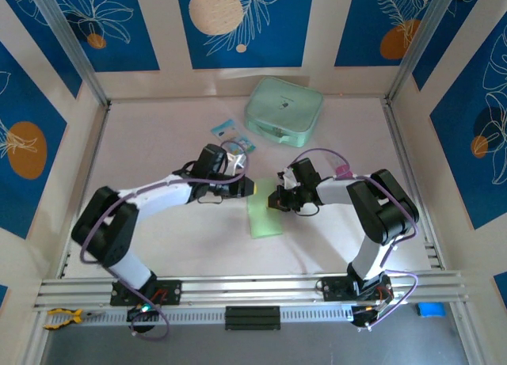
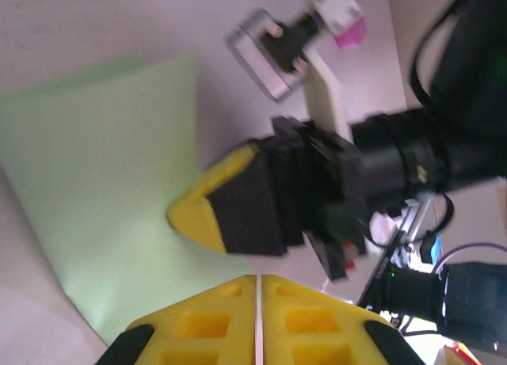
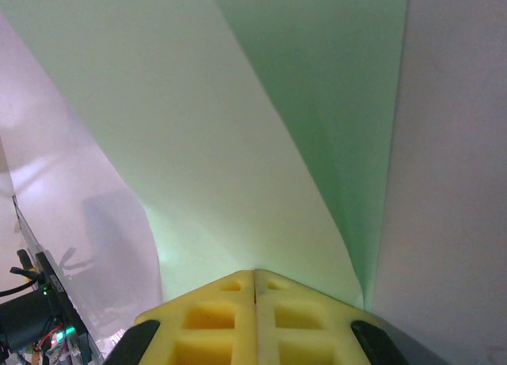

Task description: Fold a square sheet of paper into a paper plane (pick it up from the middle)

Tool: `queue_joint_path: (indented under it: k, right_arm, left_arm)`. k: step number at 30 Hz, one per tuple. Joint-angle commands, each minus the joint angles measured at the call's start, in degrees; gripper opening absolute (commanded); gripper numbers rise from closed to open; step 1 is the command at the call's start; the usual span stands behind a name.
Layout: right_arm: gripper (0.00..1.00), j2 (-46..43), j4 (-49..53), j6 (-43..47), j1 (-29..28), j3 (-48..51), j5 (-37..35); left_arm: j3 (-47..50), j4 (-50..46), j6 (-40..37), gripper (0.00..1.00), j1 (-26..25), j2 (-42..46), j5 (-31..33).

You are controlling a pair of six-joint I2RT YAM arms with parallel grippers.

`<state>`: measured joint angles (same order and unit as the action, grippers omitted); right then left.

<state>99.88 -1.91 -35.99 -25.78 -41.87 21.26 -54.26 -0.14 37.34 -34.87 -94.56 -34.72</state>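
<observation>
Paper (image 1: 265,218) thin, light, floppy; pinch at edge. Left gripper (image 1: 255,188) slightly open, contact unclear; right gripper (image 1: 272,199) closed, tips at paper, grip unclear.

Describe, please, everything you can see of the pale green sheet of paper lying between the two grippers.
The sheet of paper is thin, plain, pale green and unmarked. It is folded into a narrow strip on the table, with one flap lifting along a soft crease. The shut right gripper seems to pinch its right side near the middle. The left gripper is slightly open, its contact with the paper unclear.
</observation>
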Motion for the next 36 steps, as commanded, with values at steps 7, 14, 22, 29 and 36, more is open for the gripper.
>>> queue_joint_path:
  k: [7, 14, 22, 29, 36]
  right_arm:
    - [0.0, 3.19, 10.1, 1.62, 0.72, 3.19, -7.72]
    - [0.0, 2.75, 10.39, 1.49, 0.84, 3.44, -7.87]
    - [0.0, 3.31, 10.34, 1.6, 0.86, 3.35, -7.85]
    - [0.0, 3.22, 10.35, 1.6, 0.99, 3.42, -8.07]
    - [0.0, 3.03, 10.36, 1.62, 1.07, 3.57, -8.13]
  left_arm:
    - [-3.97, 0.2, -1.56, 0.12, 0.63, -10.03, -5.51]
    - [-3.85, 2.43, -2.61, 0.12, 1.51, -13.83, -5.81]
    - [-0.95, 4.14, -4.2, 0.12, 3.96, -17.85, -6.27]
    - [-2.24, -0.93, -5.48, 0.13, 4.01, -16.35, -4.48]
    - [-5.97, -2.64, -6.48, 0.15, 4.34, -14.83, -5.53]
